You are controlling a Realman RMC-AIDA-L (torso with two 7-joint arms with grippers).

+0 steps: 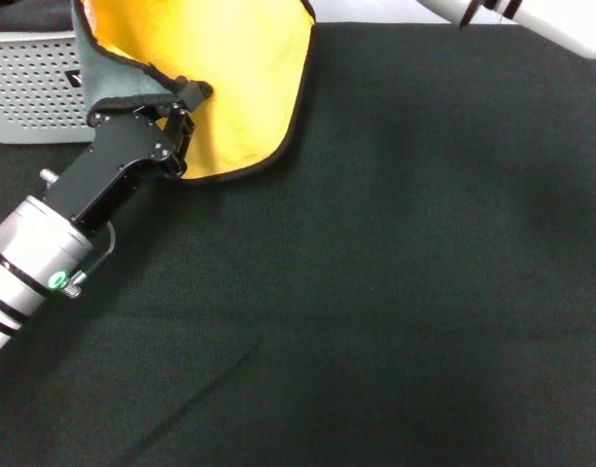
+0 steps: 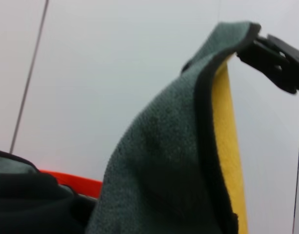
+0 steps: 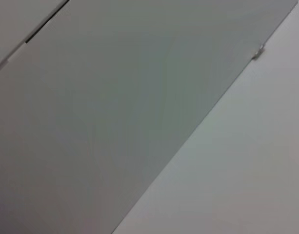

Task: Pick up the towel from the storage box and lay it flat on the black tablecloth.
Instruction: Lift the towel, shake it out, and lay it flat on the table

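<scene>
One towel (image 1: 234, 78), top cut off, pinched in the left claw (image 1: 186, 107) above the black tablecloth (image 1: 395, 272); one storage box (image 1: 30, 88) half out of frame; right claw unseen.

I seem to work in a lab or test room: my desk is draped in a black tablecloth (image 1: 395, 292), with a storage box (image 1: 30, 88) at its far left corner and plain pale walls behind.
</scene>
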